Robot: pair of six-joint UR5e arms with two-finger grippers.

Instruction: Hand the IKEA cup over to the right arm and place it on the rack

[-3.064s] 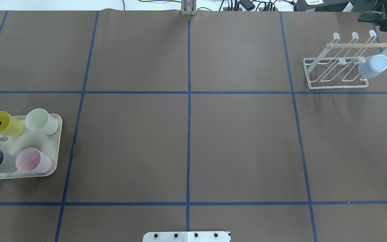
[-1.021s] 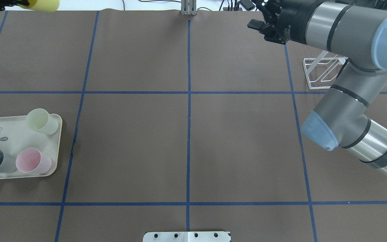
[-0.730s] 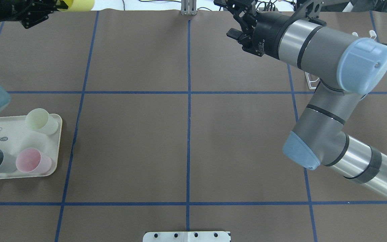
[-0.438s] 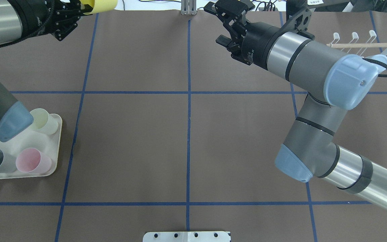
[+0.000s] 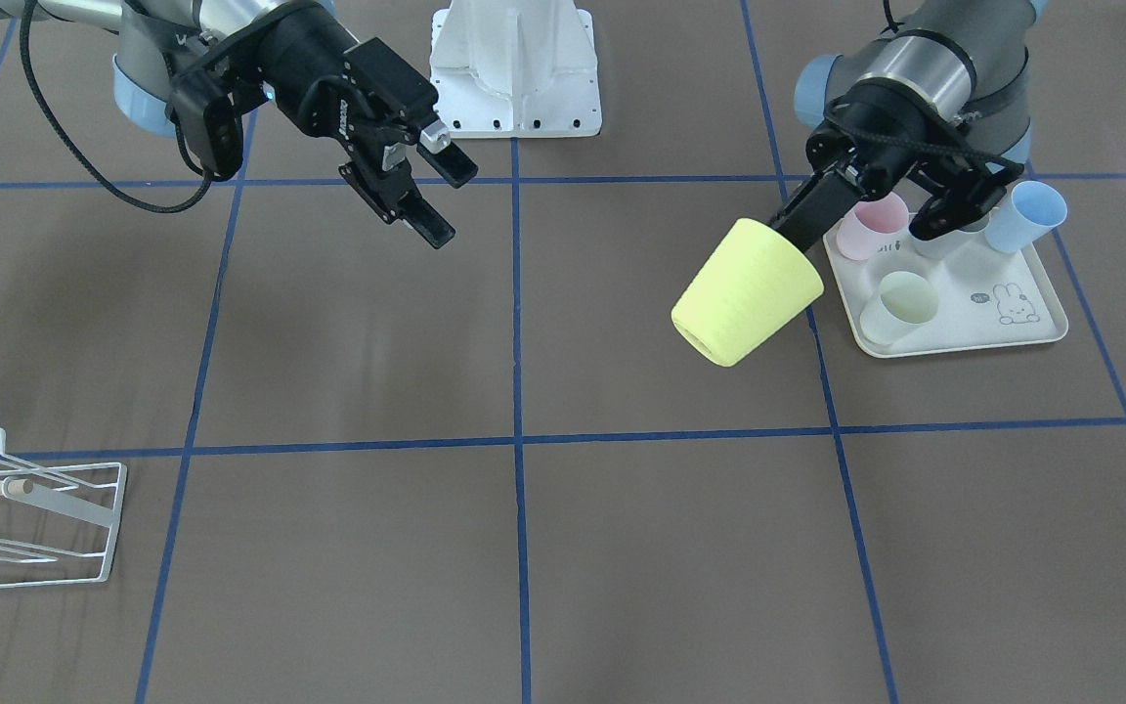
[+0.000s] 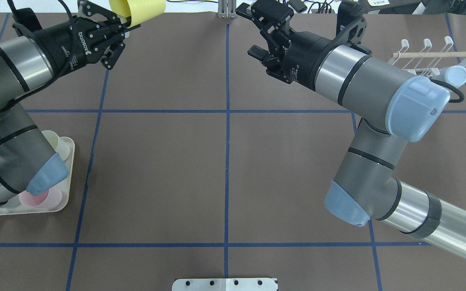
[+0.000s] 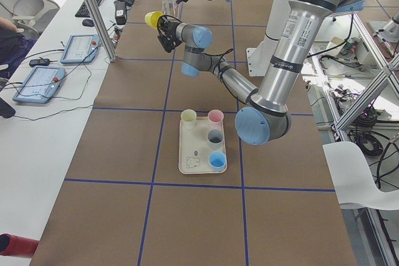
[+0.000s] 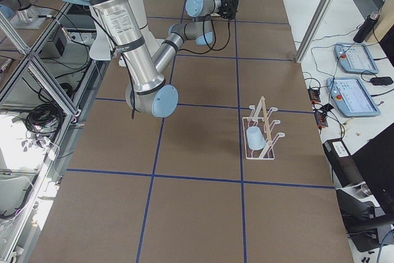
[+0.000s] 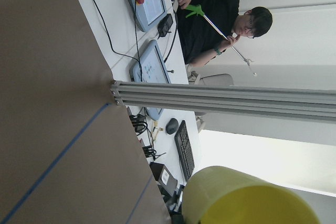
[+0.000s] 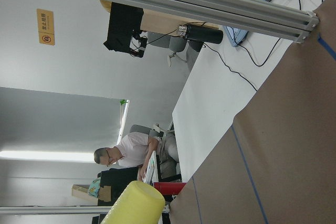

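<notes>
The cream tray (image 5: pixel 959 328) sits on the brown desk (image 5: pixel 622 548) on the robot's left side and carries four upright cups: a pink cup (image 5: pixel 871 227), a pale green cup (image 5: pixel 900 305), a blue cup (image 5: pixel 1030 215) and a grey cup (image 7: pixel 215 137). In the front-facing view the grey cup is largely hidden behind the left arm's wrist. A rabbit outline is printed on a bare corner of the tray. The white wire rack (image 8: pixel 263 129) stands on the desk on the robot's right side, well apart from the tray. It carries one light blue cup (image 8: pixel 253 136), which is seated tilted on a prong, base uppermost, below one end of the wooden rod (image 6: pixel 439 53). The yellow IKEA cup (image 5: pixel 747 293) is off the desk, in the air above the grid square just beside the tray. It is a plain matte tapered tumbler lying on a slant. Its wide mouth faces the left gripper (image 5: pixel 802 223) and its narrower, recessed base points away toward the operators' side. The left fingers are clamped on the cup's rim wall. The right gripper (image 5: pixel 446 200) hangs above the desk across the centre line, well apart from the cup. Its fingers are spread wide and grip nothing.
</notes>
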